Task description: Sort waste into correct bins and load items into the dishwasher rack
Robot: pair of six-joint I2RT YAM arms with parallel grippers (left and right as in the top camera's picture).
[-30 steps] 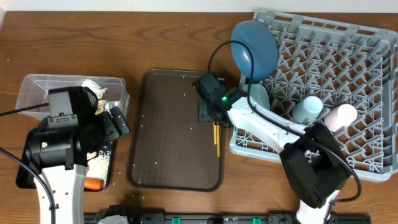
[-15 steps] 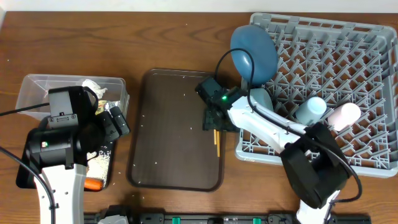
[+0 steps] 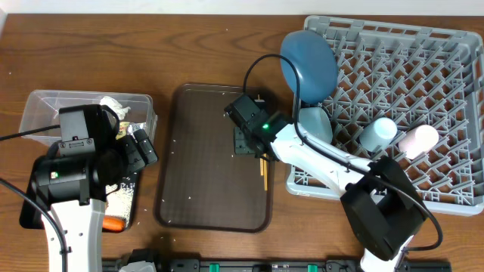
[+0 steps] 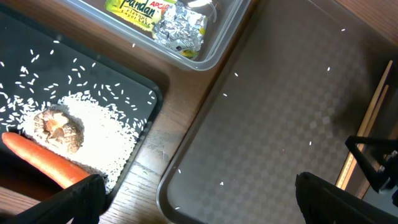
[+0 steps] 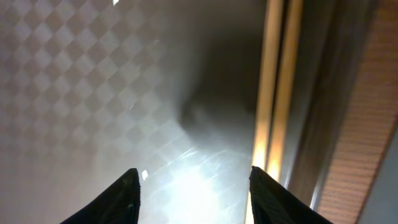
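The wooden chopsticks (image 3: 262,168) lie along the right edge of the brown serving tray (image 3: 204,174). My right gripper (image 3: 245,140) is open and low over the tray. The chopsticks (image 5: 277,93) run past its right fingertip (image 5: 273,199), not between the jaws. My left gripper (image 4: 199,205) is open and empty above the tray's left edge. The foil wrapper (image 4: 180,28) and yellow-green packet (image 4: 140,9) lie in the clear tub (image 3: 45,106). The carrot (image 4: 43,162), rice (image 4: 99,124) and brown lump (image 4: 59,127) lie in the black tray (image 4: 37,68).
The grey rack (image 3: 439,68) at the right holds the blue plate (image 3: 308,60) upright, the pale blue bowl (image 3: 314,121), the light blue cup (image 3: 376,134) and the pink cup (image 3: 416,140). Stray rice grains dot the serving tray.
My right gripper has moved left, away from the rack's corner and farther over the serving tray. The rack shifted slightly early on. The chopsticks and left arm have not moved.
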